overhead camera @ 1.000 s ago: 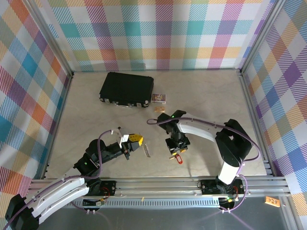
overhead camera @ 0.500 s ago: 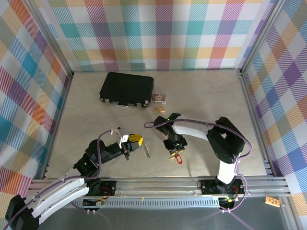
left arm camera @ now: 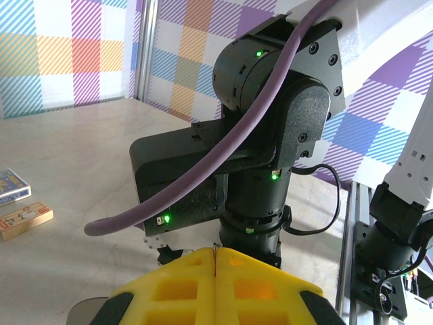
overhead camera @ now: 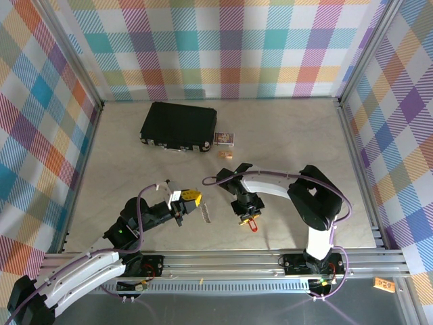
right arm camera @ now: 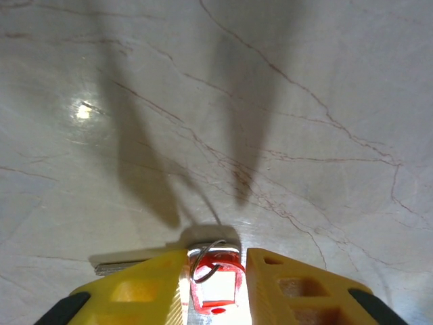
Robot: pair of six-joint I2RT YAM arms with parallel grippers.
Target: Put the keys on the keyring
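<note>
- Right claw [right arm camera: 215, 265] is part open around the keyring [right arm camera: 216, 290]. Its yellow pads [right arm camera: 135, 294] stand either side of the red tag, low over the counter [right arm camera: 284, 101] near the middle of the near edge. The grey ring pokes out ahead of the fingertips.
- Left claw [overhead camera: 192, 198] is clenched on nothing I can make out (its pads meet at a seam in the wrist view).
- Keys [overhead camera: 206, 214] lie flat on the counter between the two claws, left of the tag. Their long axis runs roughly from far edge to near edge. The left claw is empty, so I judge it should fetch them.
- Hard to make out: the tag's lower part is cut off, and a grey sliver beside the right claw's left pad may or may not be a key.
</note>
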